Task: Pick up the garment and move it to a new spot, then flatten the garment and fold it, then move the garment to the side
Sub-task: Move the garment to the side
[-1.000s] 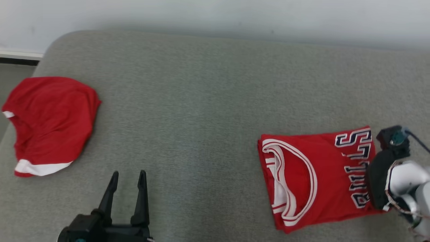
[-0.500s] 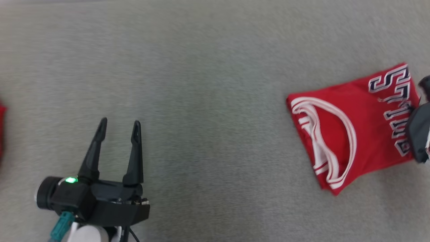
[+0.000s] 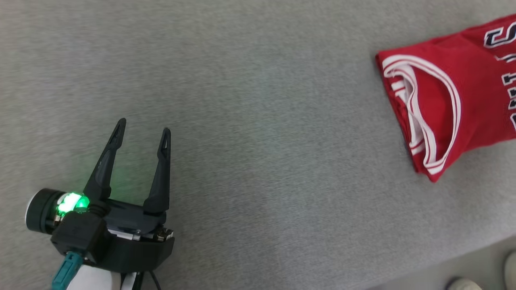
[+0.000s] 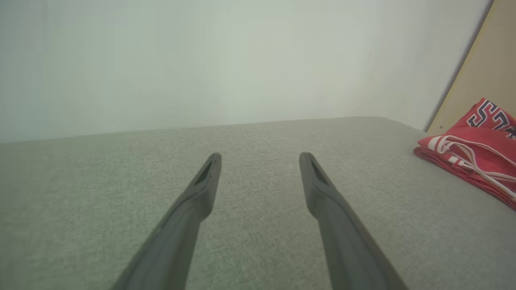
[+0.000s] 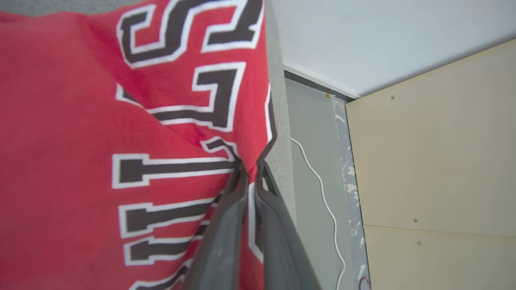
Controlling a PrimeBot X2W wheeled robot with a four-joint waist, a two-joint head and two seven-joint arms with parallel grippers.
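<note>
The garment (image 3: 463, 100) is a folded red jersey with white trim and dark lettering, lying on the grey cushion at the head view's upper right, its right part cut off by the frame edge. In the right wrist view my right gripper (image 5: 251, 165) is shut on the lettered edge of the jersey (image 5: 80, 121), which puckers at the fingertips. My left gripper (image 3: 143, 125) stands open and empty at the lower left, far from the jersey. The left wrist view has its spread fingers (image 4: 261, 155) over bare cushion and the jersey (image 4: 475, 149) at the far right.
The grey cushioned surface (image 3: 258, 100) runs wide between the left gripper and the jersey. Its front edge crosses the lower right, with floor and a pale shoe-like shape (image 3: 511, 264) beyond. Past the cushion's right side are a white cable (image 5: 322, 189) and a beige board (image 5: 435, 161).
The head camera has dipped and turned, so the jersey now sits at the upper right and the other red cloth at the left has left the picture. Both grippers keep their states.
</note>
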